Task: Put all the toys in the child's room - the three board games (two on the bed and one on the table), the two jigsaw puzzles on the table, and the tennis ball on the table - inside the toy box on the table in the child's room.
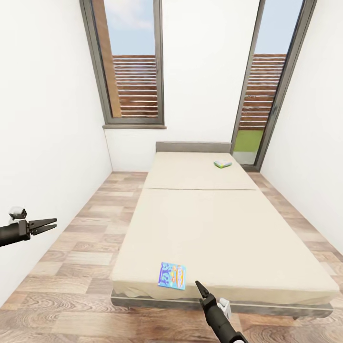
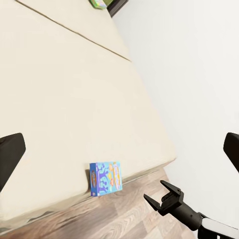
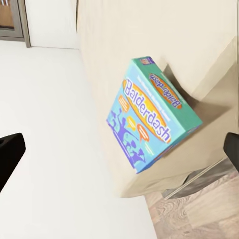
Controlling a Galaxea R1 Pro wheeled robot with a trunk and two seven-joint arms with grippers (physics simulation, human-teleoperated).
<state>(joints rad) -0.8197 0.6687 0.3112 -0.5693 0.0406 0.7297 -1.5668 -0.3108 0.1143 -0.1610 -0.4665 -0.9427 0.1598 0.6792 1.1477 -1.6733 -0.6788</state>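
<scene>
The bed (image 1: 205, 224) with its beige mattress runs away from me. A small blue board game (image 1: 172, 275) marked "Balderdash" (image 3: 152, 117) lies flat at its near foot edge. A green-white board game (image 1: 222, 164) lies far off by the headboard. My right gripper (image 1: 199, 286) hovers open just right of the blue game, over the bed's edge, with nothing in it; it also appears open (image 2: 153, 190) in the left wrist view. My left gripper (image 1: 53, 224) stands open and empty over the floor, left of the bed. The table, toy box, jigsaw puzzles and tennis ball are out of view.
White walls close in on both sides. Wood-plank floor (image 1: 81, 247) gives a wide lane left of the bed, and a narrower strip (image 1: 305, 228) runs along its right. Two tall dark-framed windows (image 1: 136, 66) stand behind the grey headboard (image 1: 193, 146).
</scene>
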